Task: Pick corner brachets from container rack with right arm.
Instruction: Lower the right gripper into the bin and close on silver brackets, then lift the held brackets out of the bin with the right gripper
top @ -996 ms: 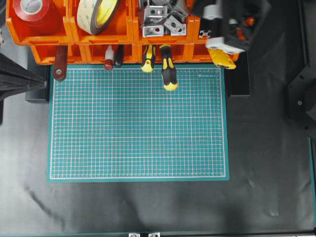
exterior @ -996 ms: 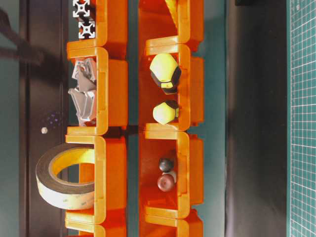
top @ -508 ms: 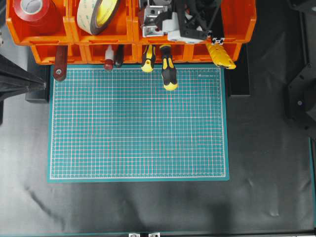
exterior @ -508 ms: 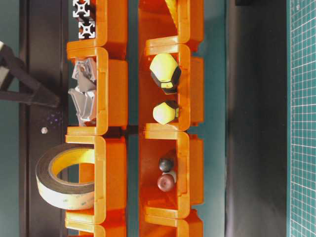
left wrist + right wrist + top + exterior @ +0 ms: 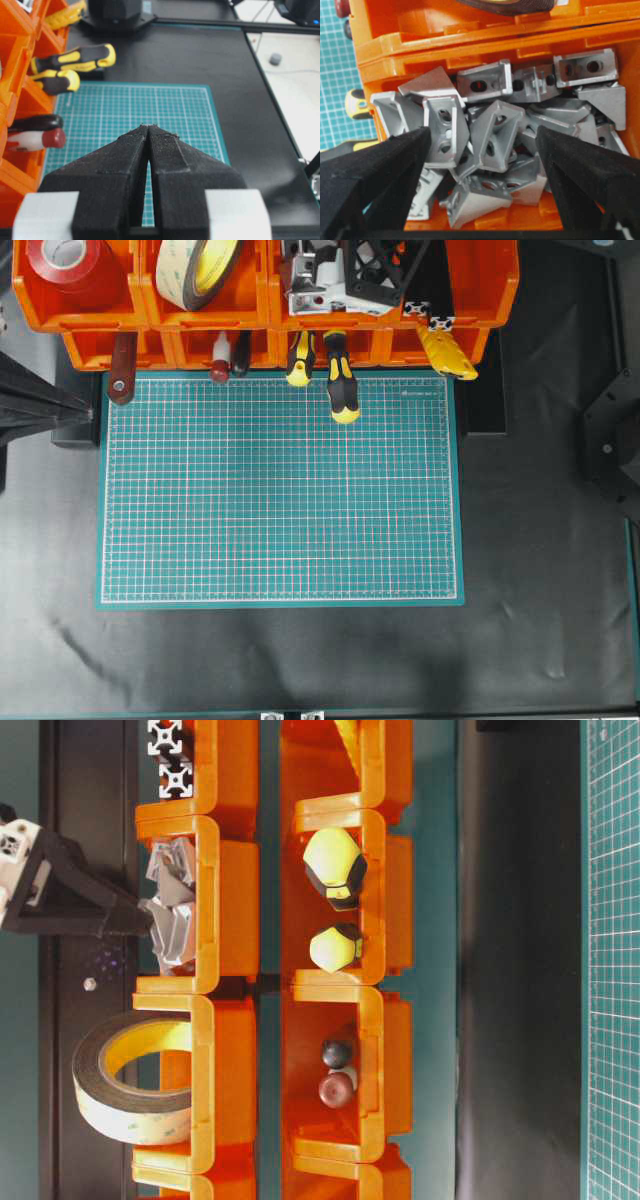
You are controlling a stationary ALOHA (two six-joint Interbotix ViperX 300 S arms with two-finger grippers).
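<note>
At the left of the table-level frame the right gripper has come in from the edge, its tips now at the heap of corner brachets, where a second ago only a faint shadow showed. Its fingers have spread wide and, in the wrist view, bracket the pile in the upper bin of the container rack, holding nothing yet. I judge a closing pinch comes next. The left gripper sits pressed together, idle left of the green mat.
</note>
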